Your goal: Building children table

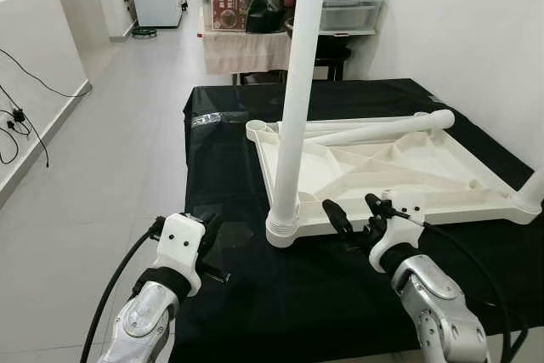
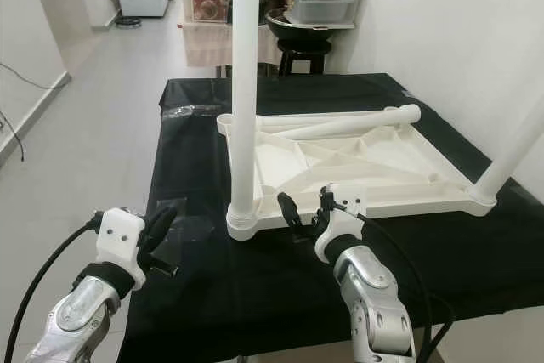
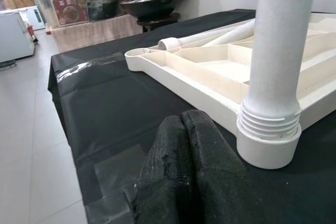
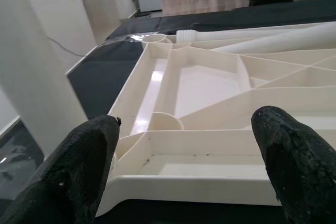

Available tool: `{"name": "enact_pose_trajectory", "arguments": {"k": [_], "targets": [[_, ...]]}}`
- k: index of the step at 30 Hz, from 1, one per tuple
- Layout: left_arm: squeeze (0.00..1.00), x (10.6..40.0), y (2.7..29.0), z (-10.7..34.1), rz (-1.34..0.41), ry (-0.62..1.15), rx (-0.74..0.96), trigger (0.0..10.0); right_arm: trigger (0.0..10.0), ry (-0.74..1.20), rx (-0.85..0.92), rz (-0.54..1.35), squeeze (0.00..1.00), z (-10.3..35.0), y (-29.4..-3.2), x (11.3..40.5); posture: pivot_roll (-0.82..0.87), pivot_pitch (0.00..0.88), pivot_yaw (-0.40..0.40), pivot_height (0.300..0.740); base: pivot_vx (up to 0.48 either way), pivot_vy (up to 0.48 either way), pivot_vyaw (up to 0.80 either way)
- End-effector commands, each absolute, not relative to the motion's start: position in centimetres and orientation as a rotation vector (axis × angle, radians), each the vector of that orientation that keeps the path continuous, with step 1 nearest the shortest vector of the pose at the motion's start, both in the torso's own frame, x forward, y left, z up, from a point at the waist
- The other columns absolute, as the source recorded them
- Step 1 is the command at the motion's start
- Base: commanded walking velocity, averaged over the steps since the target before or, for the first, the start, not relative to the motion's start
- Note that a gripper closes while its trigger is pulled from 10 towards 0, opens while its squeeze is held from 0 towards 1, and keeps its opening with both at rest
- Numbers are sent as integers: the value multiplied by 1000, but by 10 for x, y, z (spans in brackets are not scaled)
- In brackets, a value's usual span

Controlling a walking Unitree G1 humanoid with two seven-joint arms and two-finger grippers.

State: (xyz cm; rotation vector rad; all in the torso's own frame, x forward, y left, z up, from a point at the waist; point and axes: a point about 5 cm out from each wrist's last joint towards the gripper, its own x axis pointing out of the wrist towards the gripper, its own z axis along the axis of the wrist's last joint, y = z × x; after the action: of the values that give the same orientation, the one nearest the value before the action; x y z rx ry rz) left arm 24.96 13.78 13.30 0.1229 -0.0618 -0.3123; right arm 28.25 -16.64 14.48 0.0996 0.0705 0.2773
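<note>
Lying upside down on the black table (image 1: 255, 295), your tabletop (image 1: 408, 172) has one leg (image 1: 297, 99) upright at its near-left corner. Your right gripper (image 1: 359, 214), fingers wide, hovers just before the near edge; your left gripper (image 1: 208, 240), fingers pressed together, sits left of the leg.

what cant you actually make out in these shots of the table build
- Second fitted leg: its top is cut off by the right edge in both eye views.
- Far right corner socket of the tabletop: hidden behind the loose leg lying across it in the eye views.
- Bottom end of the upright leg: hidden inside its socket in the left wrist view.
- Box label: too small to read.
- Left claw is shut, right claw open.
</note>
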Motion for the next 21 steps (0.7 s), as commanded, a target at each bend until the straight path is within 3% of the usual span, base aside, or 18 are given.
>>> {"name": "enact_pose_trajectory", "arguments": {"k": [1,12,13,17,19,21], "targets": [[0,249,139,128,-310,-46,145,10000,10000,81,95,286,0,145,-162,282,-45,0,-44,740,0,0,0],[0,250,139,127,-313,-43,147,10000,10000,78,111,303,0,146,-159,282,-44,0,-36,740,0,0,0],[0,250,139,127,-319,-40,145,10000,10000,41,114,440,0,154,-147,284,-39,0,-28,740,0,0,0],[0,251,138,128,-328,-37,143,10000,10000,-14,44,681,0,167,-125,291,-34,0,-21,740,0,0,0],[0,251,138,128,-328,-37,143,10000,10000,-14,44,681,0,167,-125,291,-34,0,-21,740,0,0,0],[0,251,137,128,-336,-35,142,10000,10000,-36,-17,799,0,173,-116,299,-23,0,-25,740,0,0,0]]}}
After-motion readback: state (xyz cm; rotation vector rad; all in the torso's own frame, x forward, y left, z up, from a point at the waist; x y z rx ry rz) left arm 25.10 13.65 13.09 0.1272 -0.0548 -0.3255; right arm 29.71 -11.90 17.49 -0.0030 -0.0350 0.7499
